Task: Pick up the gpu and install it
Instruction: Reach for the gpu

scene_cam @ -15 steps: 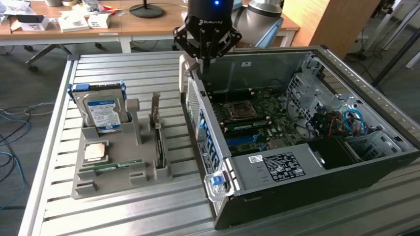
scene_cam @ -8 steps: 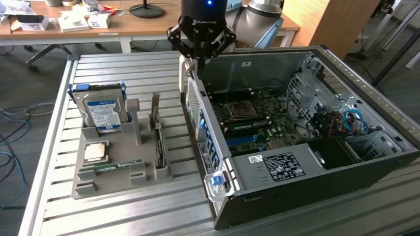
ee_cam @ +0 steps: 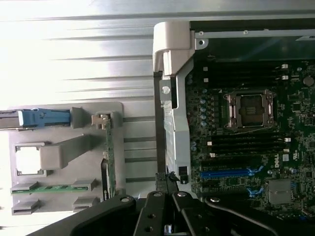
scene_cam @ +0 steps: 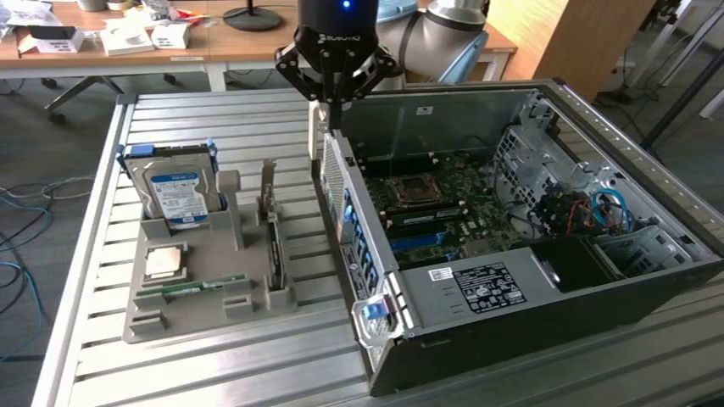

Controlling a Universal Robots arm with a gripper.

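Gripper (scene_cam: 331,112) hangs over the rear-panel edge of the open computer case (scene_cam: 476,343). Its fingers are pressed together with nothing between them, and in the wrist view the tips (ee_cam: 167,183) meet just off the case's rear wall.

The gpu (scene_cam: 273,233) is not yet picked. It stands on edge in the grey holder tray (scene_cam: 203,318), just beside the case's rear panel on the exterior view's left, with its silver bracket at the end nearer the gripper. In the wrist view it is the thin green strip (ee_cam: 110,157).

Risks, as I judge them:
- The card sits close to the case wall, so a spread finger could clip the rear panel (scene_cam: 351,220) going down.
- The card is thin and on edge. An off-centre pinch could tilt it or jam it in its slot and drag the holder.
- The bracket must clear the rear wall on the way to the blue slot (ee_cam: 224,173). It could snag on the lip.

Other things around:
- In the holder, farther from the case than the gpu: hard drive (scene_cam: 175,191), CPU chip (scene_cam: 164,261), memory stick (scene_cam: 203,286).
- Inside the case: motherboard (scene_cam: 453,203), CPU socket (scene_cam: 413,191), power supply (scene_cam: 487,284), loose cables (scene_cam: 599,208).
- Everything rests on the slatted metal table (scene_cam: 226,365).
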